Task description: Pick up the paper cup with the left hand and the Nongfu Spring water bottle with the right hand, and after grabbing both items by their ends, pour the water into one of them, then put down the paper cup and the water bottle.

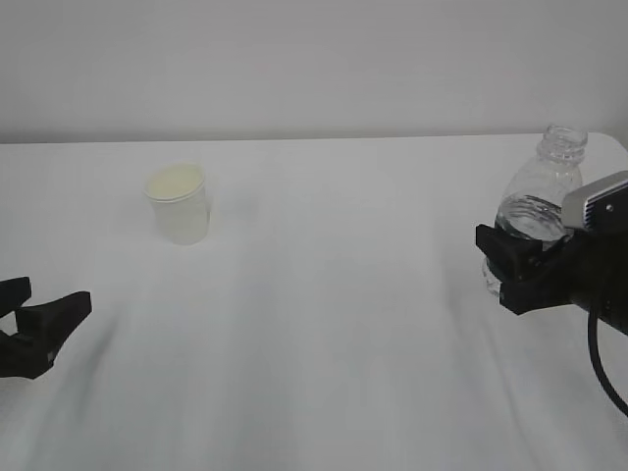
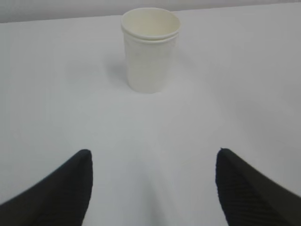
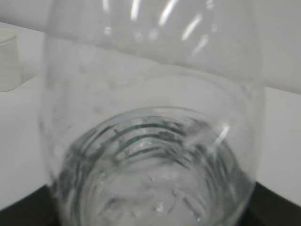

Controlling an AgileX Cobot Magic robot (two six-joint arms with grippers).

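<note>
While the wide white desk carries both items, the black right hand has its fingers closed around the clear ribbed plastic water bottle, uncapped, at the right edge. The black left hand hangs empty, fingers spread wide, well short of the small white tapered paper cup. Step in hand: pickup; next, the left hand likely advances to the cup.

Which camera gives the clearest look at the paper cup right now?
The left wrist view: the paper cup stands upright, whole and centred beyond the open left gripper. The exterior view shows it smaller, standing alone on the table. The right wrist view catches only a blurred sliver at its left edge.
</note>
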